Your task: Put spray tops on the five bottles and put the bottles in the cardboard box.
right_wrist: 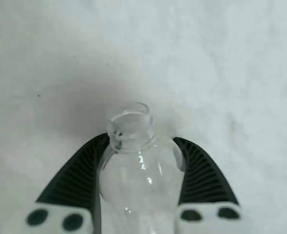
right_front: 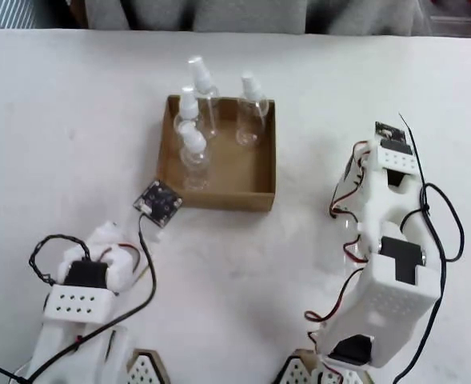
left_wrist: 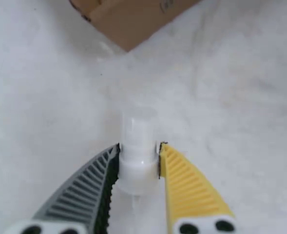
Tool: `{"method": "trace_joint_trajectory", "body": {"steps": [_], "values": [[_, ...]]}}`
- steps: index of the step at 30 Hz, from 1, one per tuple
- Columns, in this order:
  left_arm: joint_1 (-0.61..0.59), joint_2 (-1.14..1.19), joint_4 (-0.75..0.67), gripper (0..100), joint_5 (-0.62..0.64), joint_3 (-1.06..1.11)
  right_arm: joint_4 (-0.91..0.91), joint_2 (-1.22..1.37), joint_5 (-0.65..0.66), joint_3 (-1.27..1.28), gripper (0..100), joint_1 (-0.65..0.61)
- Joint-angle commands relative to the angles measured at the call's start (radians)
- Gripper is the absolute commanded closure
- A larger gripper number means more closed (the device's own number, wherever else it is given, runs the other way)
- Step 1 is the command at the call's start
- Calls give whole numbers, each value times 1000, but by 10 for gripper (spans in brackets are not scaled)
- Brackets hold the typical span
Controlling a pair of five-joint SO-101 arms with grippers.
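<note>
The clear open-necked bottle (right_wrist: 133, 185) looks like glossy smooth plastic, the white spray top (left_wrist: 136, 165) is matt plastic, the brown box (right_front: 227, 198) is matt cardboard, and the white tabletop (right_front: 75, 120) is maybe cloth-ish.

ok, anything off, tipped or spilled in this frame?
Nothing stands out. Four capped bottles stand inside the cardboard box, and nothing is spilled on the table. The fifth bottle, not yet capped, is in the right gripper; the left gripper holds a spray top.
</note>
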Motion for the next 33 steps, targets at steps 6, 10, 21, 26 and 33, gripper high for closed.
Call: {"method": "trace_joint_trajectory", "body": {"steps": [6, 10, 21, 26, 33], "values": [[8, -21, -18, 980, 5, -8, 242, -16, 14, -229, 982, -12], [7, -21, -18, 980, 5, -8, 357, -16, 14, -379, 983, -13], [7, -21, -20, 980, 5, 2, 463, -99, 14, -568, 983, -42], [7, -21, -21, 980, 5, 2, 464, -231, 14, -565, 983, -47], [5, -21, -20, 980, 5, 2, 464, -450, 14, -440, 983, -91]]}}
